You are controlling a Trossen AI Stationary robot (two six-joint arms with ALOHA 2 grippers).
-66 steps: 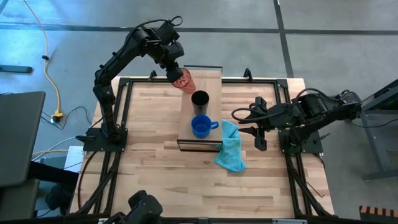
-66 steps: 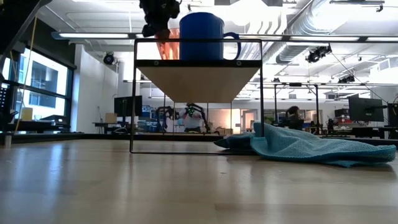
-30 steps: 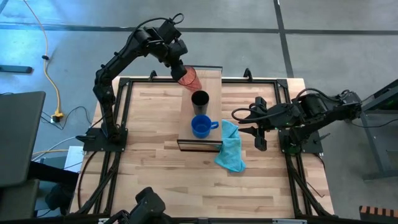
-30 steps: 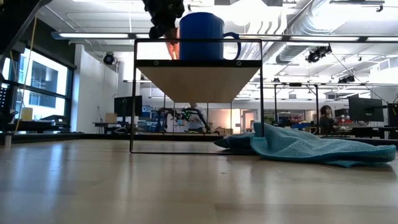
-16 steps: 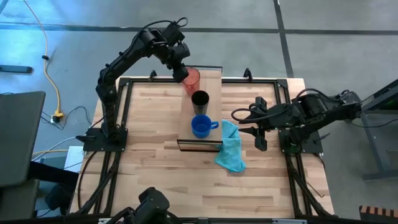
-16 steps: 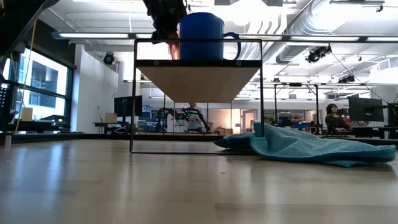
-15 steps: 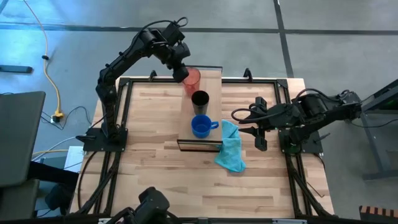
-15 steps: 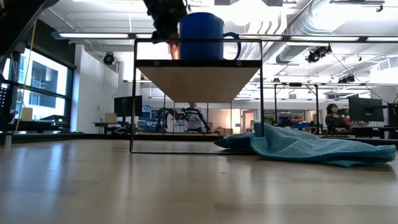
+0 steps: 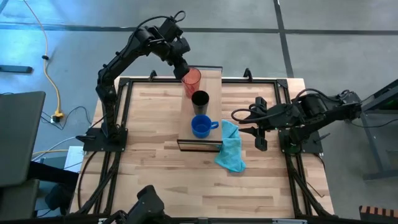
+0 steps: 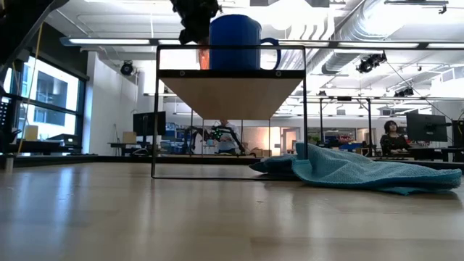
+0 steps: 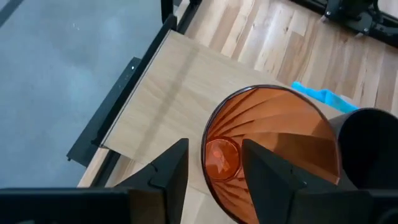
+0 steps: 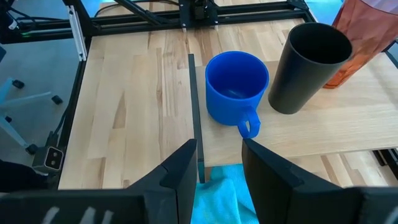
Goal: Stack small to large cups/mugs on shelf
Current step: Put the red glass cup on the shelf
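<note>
The translucent red-orange tumbler (image 9: pixel 192 80) stands upright on its base at the far end of the light-wood shelf (image 9: pixel 210 77). The black cup (image 9: pixel 199 99) stands behind it toward the near side, then the blue mug (image 9: pixel 200 126). My left gripper (image 11: pixel 214 149) is open above the tumbler. One finger (image 11: pixel 261 171) stands inside the rim and the other (image 11: pixel 171 168) outside, with gaps to the wall (image 11: pixel 208 158). My right gripper (image 9: pixel 237 122) waits open to the right of the shelf, facing the mug (image 12: pixel 236 87).
A light-blue cloth (image 9: pixel 231 147) lies crumpled on the slatted tabletop by the shelf's near right corner, below my right gripper. In the low view the shelf's black frame (image 10: pixel 155 116) stands raised over the tabletop. Bare tabletop (image 9: pixel 149 137) lies to the left and near side.
The tumbler, tilted in my left gripper over the shelf's far end a second ago, has been turned upright and now stands on the shelf. My left gripper has tipped with it and stays over its rim.
</note>
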